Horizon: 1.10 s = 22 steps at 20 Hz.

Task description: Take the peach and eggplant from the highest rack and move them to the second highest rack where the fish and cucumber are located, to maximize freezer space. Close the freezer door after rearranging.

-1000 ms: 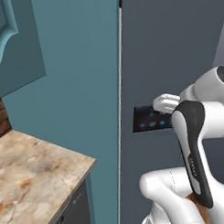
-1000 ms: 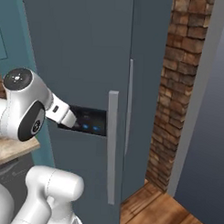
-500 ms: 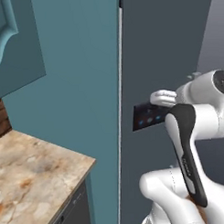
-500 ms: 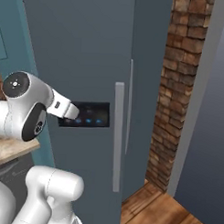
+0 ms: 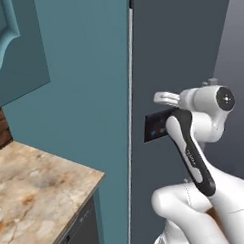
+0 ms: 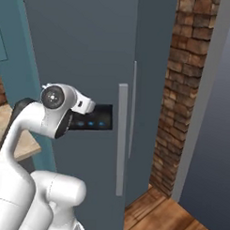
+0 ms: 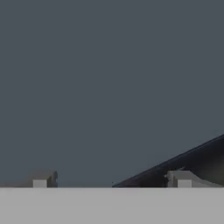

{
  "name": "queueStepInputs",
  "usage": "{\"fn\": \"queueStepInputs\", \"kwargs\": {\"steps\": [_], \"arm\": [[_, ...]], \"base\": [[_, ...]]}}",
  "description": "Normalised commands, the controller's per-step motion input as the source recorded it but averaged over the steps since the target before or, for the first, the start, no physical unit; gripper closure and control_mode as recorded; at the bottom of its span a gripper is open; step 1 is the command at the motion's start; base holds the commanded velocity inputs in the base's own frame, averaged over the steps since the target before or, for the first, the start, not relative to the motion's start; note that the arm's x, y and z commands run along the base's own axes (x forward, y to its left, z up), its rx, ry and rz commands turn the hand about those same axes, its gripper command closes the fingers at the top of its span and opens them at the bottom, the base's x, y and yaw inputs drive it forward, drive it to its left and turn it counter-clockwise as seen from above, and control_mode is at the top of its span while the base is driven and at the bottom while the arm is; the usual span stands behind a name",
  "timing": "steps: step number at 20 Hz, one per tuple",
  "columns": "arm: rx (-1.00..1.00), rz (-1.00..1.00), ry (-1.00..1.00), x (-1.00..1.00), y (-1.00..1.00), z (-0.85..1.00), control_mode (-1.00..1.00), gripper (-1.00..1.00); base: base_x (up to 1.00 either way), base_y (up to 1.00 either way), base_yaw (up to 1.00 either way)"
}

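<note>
Since the earlier frames the arm has swung toward the freezer door, bringing the tool close against its grey face beside the display panel. Tool fingers stand apart, holding nothing. Door partly open; peach and eggplant presumably behind it.

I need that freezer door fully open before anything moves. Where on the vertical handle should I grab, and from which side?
Grip the handle around mid-height, below the dark dispenser panel. It is a long upright bar on the freezer door, near its right edge, so come at it straight from the front with the fingers spread horizontally either side. The gripper is open, facing the door beside the panel.
</note>
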Motion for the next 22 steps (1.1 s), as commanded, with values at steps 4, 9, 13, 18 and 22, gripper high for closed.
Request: {"fn": "queueStepInputs", "kwargs": {"steps": [4,9,13,18,22], "arm": [[0.07,0.07,-0.01,1.00,0.00,0.00,-1.00,-1.00],[0.04,0.07,-0.01,1.00,0.00,0.00,-1.00,-1.00],[0.02,0.08,0.00,0.84,0.00,0.00,-1.00,-1.00],[0.00,0.08,0.00,0.60,0.14,0.00,-1.00,-1.00],[0.00,0.10,0.00,0.64,0.26,0.00,-1.00,-1.00]], "base": [[0.00,0.00,0.00],[0.00,0.00,0.00],[0.00,0.00,0.00],[0.00,0.00,0.00],[0.00,0.00,0.00]]}}
